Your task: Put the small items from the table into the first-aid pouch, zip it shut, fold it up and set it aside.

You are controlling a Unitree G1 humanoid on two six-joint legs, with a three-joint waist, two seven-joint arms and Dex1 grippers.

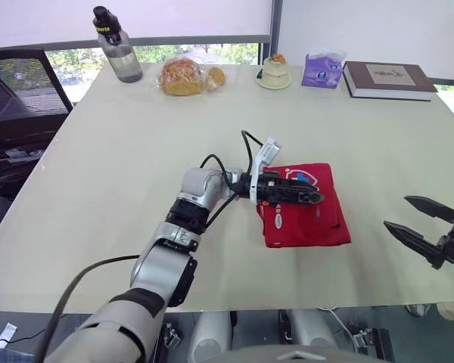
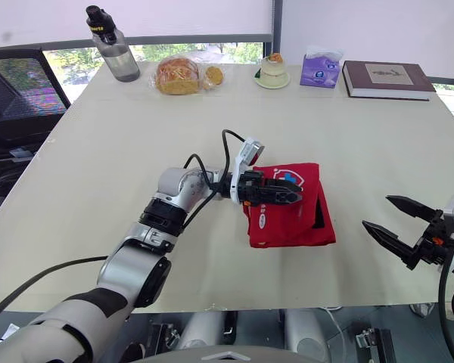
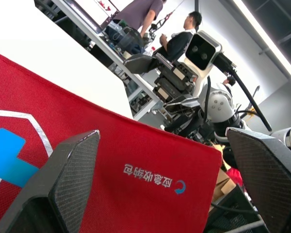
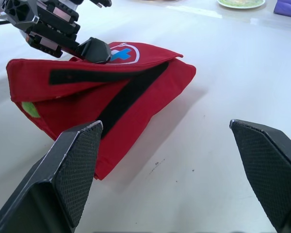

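the folded red fabric first-aid pouch (image 1: 306, 215) sits propped up on the pale cream table (image 1: 121, 174), a little right of its middle; a black strap (image 4: 126, 92) runs across its folded side and a round white emblem with a blue cross (image 4: 122, 53) shows on its top face; the left gripper (image 1: 316, 198) reaches in from the left and lies low over the pouch's far half, its black fingers (image 3: 72, 179) spread wide with the red cloth showing between them; whether the tips press the cloth i cannot tell; the right gripper (image 1: 398, 212) hovers near the table's near right edge, apart from the pouch, jaws wide and holding nothing; along the far edge stand a clear plastic bottle with a black cap (image 1: 117, 47), a bagged round bread loaf (image 1: 183, 76), a small cake on a plate (image 1: 274, 70), a purple tissue pack (image 1: 322, 69) and a dark brown hardcover book (image 1: 386, 79)
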